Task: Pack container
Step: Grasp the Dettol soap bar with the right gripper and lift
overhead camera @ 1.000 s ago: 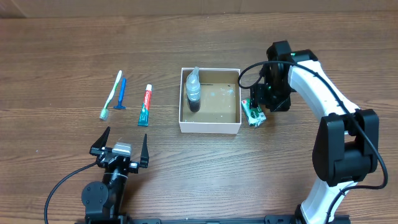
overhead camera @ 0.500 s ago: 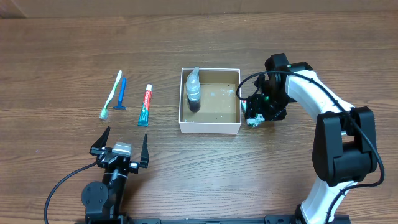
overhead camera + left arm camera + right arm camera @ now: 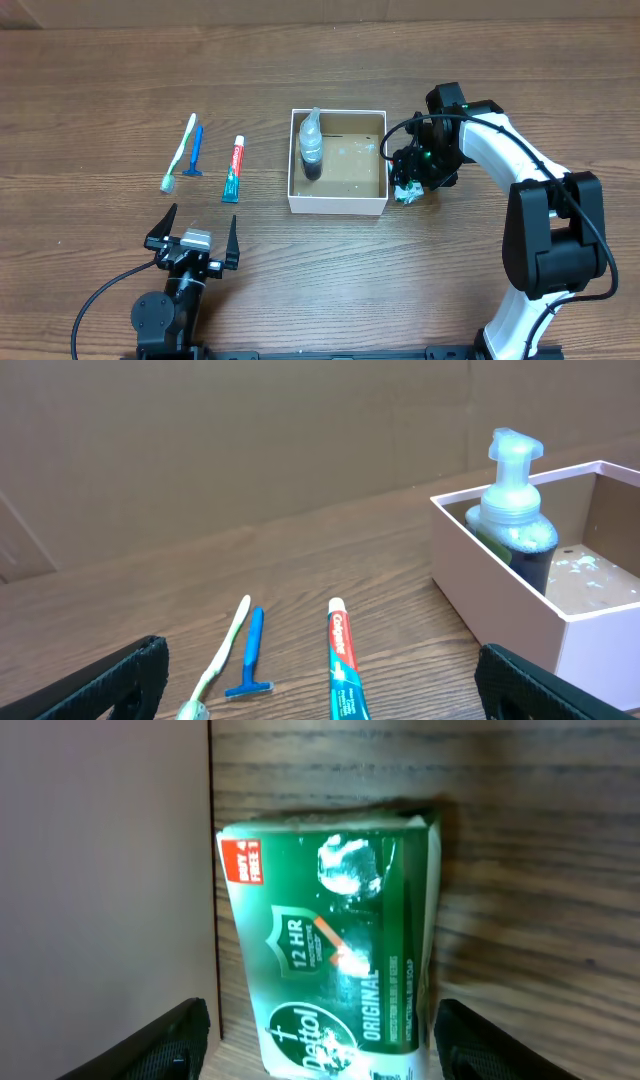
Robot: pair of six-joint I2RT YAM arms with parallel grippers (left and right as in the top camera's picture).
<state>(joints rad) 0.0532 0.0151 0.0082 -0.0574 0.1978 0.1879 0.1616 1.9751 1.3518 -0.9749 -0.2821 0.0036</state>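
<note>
Between the wide-spread fingers of the right gripper (image 3: 320,1045) lies a green bar of soap (image 3: 330,940) in its wrapper, flat on the wooden table (image 3: 540,840). Neither finger presses it, so the gripper holds nothing. The wrapper reads "Dettol", "12 HR" on a shield and "ORIGINAL", with a red corner tag saying "BUY 4 FREE 1".

Just past one finger is the white outer wall of the container (image 3: 100,870). The soap sits close against it, touching or nearly so. The step in hand looks like the pick-up of the soap. The next move calls for closing squarely on the bar without the wall-side finger catching the rim, then lifting it over the wall into the brown inside.

A pump bottle (image 3: 312,150) already stands in the container, against the wall farthest from these fingers.

Farther off, the left gripper (image 3: 202,214) rests with its fingers wide apart and empty. Ahead of them lie a toothpaste tube (image 3: 343,660), a blue razor (image 3: 253,655) and a toothbrush (image 3: 225,655). The tube's lettering reads "Colgate".
</note>
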